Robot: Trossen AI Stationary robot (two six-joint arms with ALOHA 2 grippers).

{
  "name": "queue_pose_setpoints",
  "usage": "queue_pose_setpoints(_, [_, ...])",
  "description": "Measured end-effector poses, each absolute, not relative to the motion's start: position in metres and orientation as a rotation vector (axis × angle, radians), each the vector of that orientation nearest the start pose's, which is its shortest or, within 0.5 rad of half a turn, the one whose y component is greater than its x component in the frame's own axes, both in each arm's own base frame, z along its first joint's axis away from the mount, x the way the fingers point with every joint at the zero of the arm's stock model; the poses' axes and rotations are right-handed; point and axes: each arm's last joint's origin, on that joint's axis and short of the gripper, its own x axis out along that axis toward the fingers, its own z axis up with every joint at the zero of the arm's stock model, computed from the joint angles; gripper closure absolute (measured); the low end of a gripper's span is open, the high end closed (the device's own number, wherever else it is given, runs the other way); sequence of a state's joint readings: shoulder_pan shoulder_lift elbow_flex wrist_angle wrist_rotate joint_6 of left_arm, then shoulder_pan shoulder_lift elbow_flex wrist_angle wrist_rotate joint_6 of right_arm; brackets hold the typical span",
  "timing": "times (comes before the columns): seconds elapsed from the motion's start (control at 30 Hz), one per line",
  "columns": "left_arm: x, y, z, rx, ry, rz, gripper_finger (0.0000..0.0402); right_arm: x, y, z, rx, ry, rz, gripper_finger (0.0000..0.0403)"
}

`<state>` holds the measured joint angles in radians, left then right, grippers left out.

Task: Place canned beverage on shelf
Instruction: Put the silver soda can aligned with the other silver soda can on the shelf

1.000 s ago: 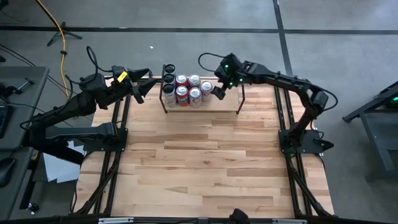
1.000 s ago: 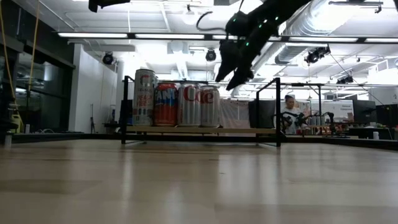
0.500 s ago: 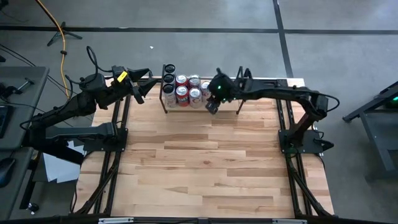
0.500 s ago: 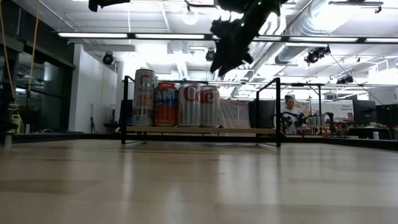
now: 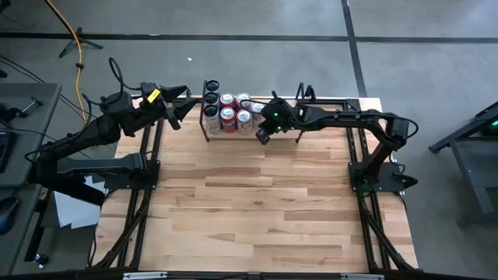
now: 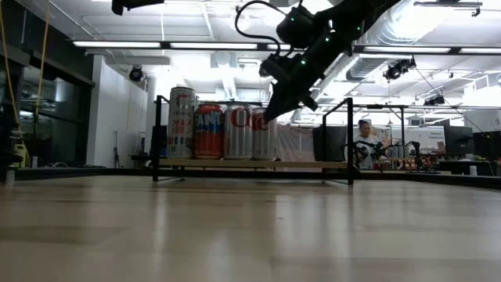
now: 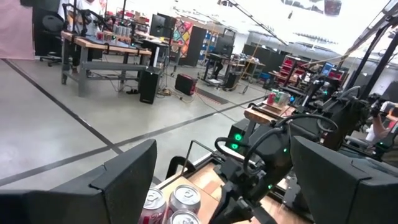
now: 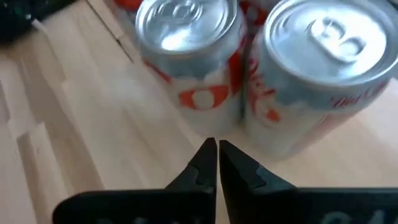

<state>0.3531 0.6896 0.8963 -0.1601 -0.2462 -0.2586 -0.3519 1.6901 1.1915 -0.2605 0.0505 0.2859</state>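
Since a second ago the right arm has swung in from the bare end of the shelf (image 5: 299,124) toward the cans (image 5: 232,113) and dropped lower, so the right gripper (image 5: 262,136) now hangs just in front of the can cluster, near the shelf's front edge. In the low view it sits at can-top height, right beside the silver can (image 6: 261,133) at the end of the row. Its jaws are pressed together with barely a sliver between them and nothing in them; the right wrist view shows the tips pointing at the gap between two silver-and-red cans (image 8: 186,62) standing on pale wood.

All the cans stand upright on the shelf, bunched at its left end, including three dark-topped ones (image 5: 211,92) in a row at the very end. The rest of the plank is bare.

The left arm hasn't budged: the left gripper (image 5: 173,117) hangs high over the desk's (image 5: 257,202) rear edge, just left of the shelf, jaws spread wide and empty.

A person (image 6: 364,141) sits in the room behind.
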Motion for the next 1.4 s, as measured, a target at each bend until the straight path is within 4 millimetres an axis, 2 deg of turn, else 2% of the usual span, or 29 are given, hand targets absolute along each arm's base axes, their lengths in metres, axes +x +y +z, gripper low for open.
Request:
queue_pose_setpoints(0.3, [0.13, 0.055, 0.384, -0.256, -0.122, 0.59, 0.0077, 0.345, -0.136, 0.24, 0.376, 0.611, -0.515, 0.0402])
queue_pose_setpoints(0.63, [0.13, 0.055, 0.384, -0.275, -0.128, 0.588, 0.0077, 0.346, -0.146, 0.235, 0.379, 0.598, -0.545, 0.0403])
queue_pose_setpoints(1.1, [0.13, 0.055, 0.384, -0.275, -0.128, 0.588, 0.0077, 0.335, -0.17, 0.234, 0.373, 0.596, -0.631, 0.0403])
queue_pose_setpoints(1.4, [0.13, 0.055, 0.384, -0.263, -0.125, 0.589, 0.0077, 0.332, -0.182, 0.239, 0.37, 0.537, -0.654, 0.0403])
